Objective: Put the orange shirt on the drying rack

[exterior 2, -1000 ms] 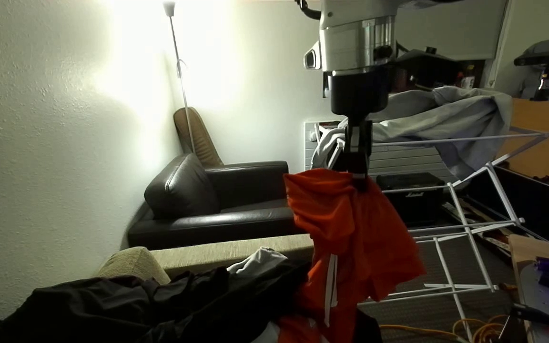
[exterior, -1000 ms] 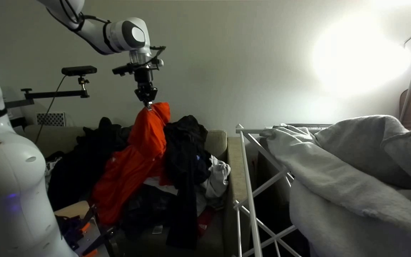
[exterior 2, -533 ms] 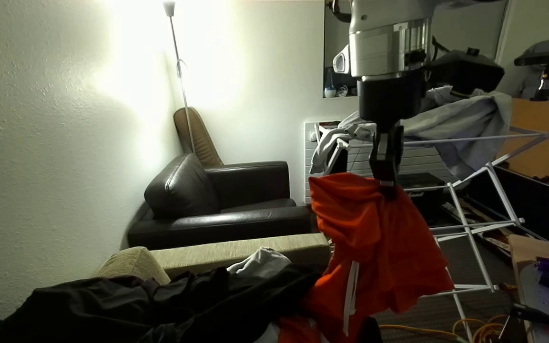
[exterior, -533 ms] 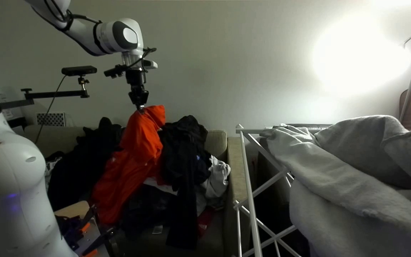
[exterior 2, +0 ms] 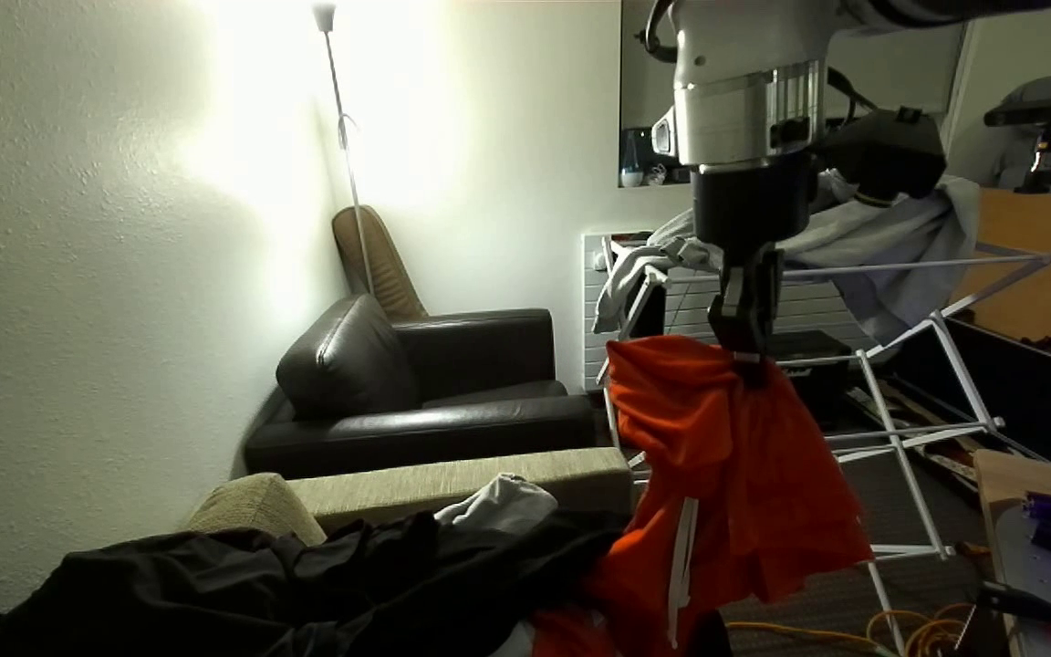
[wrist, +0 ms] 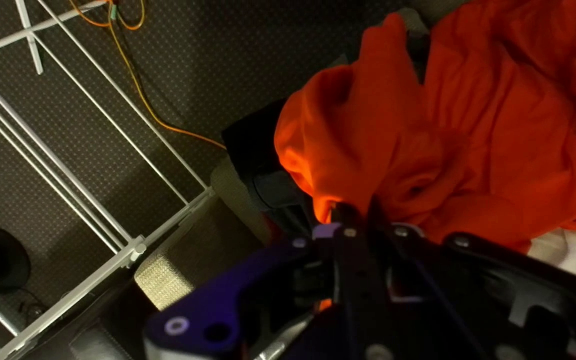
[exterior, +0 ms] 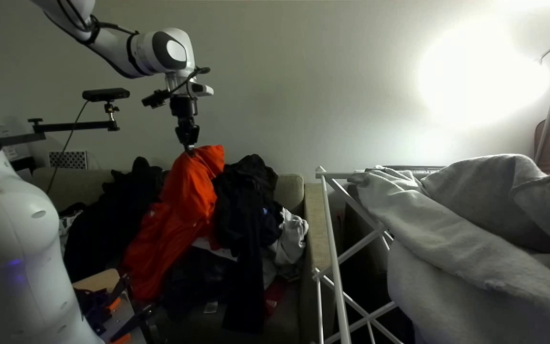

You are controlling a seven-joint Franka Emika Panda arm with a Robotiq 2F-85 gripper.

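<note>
The orange shirt hangs from my gripper. Its lower part spreads over the pile of clothes on the couch. In an exterior view the shirt shows a white drawstring, and the gripper pinches it near its upper edge. In the wrist view the fingers are closed together on the shirt; the tips are hidden in the fabric. The white drying rack stands well apart from the shirt, beyond the couch arm. The rack also shows behind the gripper and in the wrist view.
A grey cloth drapes over much of the rack. Dark clothes lie on the couch beside the shirt. The beige couch arm stands between pile and rack. A black leather armchair and orange cable are nearby.
The gripper, with the shirt still held, has moved slightly away from the rack side in an exterior view, and a little lower. The shirt's upper part moved with it.
</note>
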